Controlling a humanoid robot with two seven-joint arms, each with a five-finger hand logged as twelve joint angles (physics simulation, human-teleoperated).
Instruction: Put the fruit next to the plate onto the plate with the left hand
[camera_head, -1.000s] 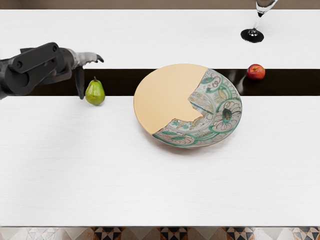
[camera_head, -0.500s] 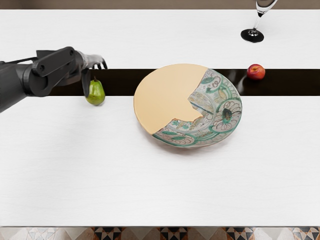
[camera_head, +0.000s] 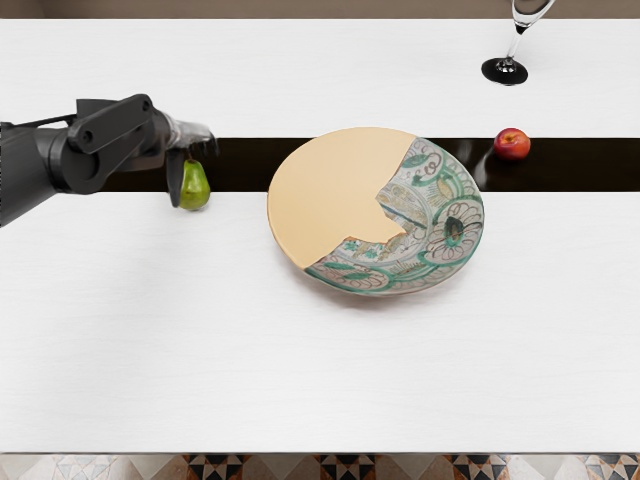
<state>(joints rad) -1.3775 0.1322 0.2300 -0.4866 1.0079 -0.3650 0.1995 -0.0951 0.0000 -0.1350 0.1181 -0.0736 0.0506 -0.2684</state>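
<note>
Pear position: green pear (camera_head: 196, 188) stood upright on the white table (camera_head: 300, 350), at the near edge of the dark strip (camera_head: 245, 162) that ran across the tabletop. It was left of the plate (camera_head: 330, 195) and clear of its rim.
Pear vs. hand: the pear sat directly under the left hand (camera_head: 190, 147). Its neck showed beside the dark finger, along with the belly and right flank.
Left arm: came in from the left edge, dark forearm roughly level, wrist just left of the pear.
Left hand, closure: fingers were open, the dark one hanging down on the left and the grey ones reaching out to the right above the pear.
Left hand, contact: one dark finger (camera_head: 175, 182) ran down the pear's left side, touching it. The grey fingers lay over the crown. The hand was still open around the pear.
Pear support: its base looked to be on the table, with no gap visible beneath it.
Plate: large and tilted toward the camera, part plain tan and part green patterned, with nothing on it.
Other items: red apple (camera_head: 512, 143) in the dark strip, right of the plate; wine glass (camera_head: 507, 66) on the far side, top right.
</note>
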